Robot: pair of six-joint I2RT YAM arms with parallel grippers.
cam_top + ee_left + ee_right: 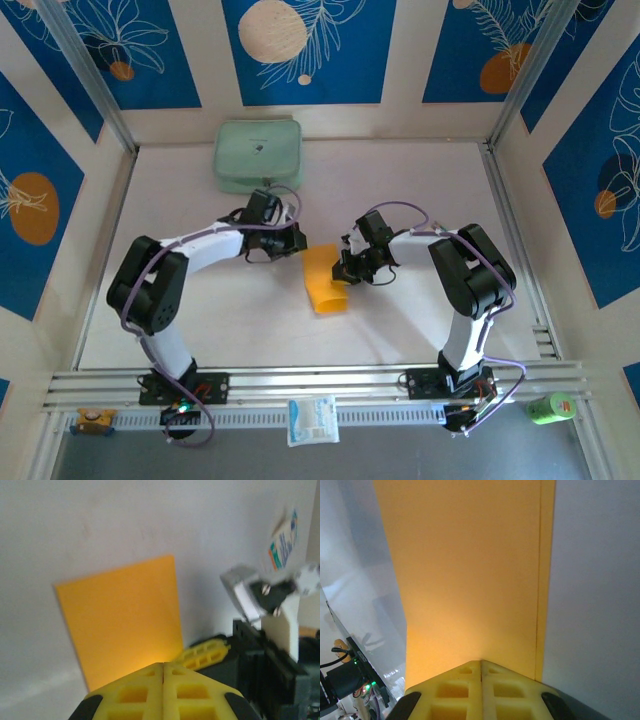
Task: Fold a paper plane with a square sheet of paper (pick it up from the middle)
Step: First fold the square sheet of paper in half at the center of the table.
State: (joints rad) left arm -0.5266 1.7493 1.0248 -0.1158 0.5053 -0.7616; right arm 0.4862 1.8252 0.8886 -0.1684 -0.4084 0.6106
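The square sheet of paper (322, 279) lies near the middle of the white table, orange-yellow and folded over into a narrow rectangle, its near end curling up. My left gripper (296, 243) is shut, its tip at the paper's far left corner. From the right, my right gripper (343, 270) is shut at the paper's edge. In the left wrist view the shut tip (163, 664) meets the paper (120, 620), with the right gripper's fingers (205, 652) beside it. In the right wrist view the shut tip (481, 661) rests over the paper (470, 570), whose lower layer shows as a strip on the right.
A pale green zipped pouch (258, 155) lies at the back of the table. A white-and-blue packet (313, 420) sits on the front rail, a green object (550, 407) at the right end and a small yellow one (90, 418) at the left. Metal posts frame the table.
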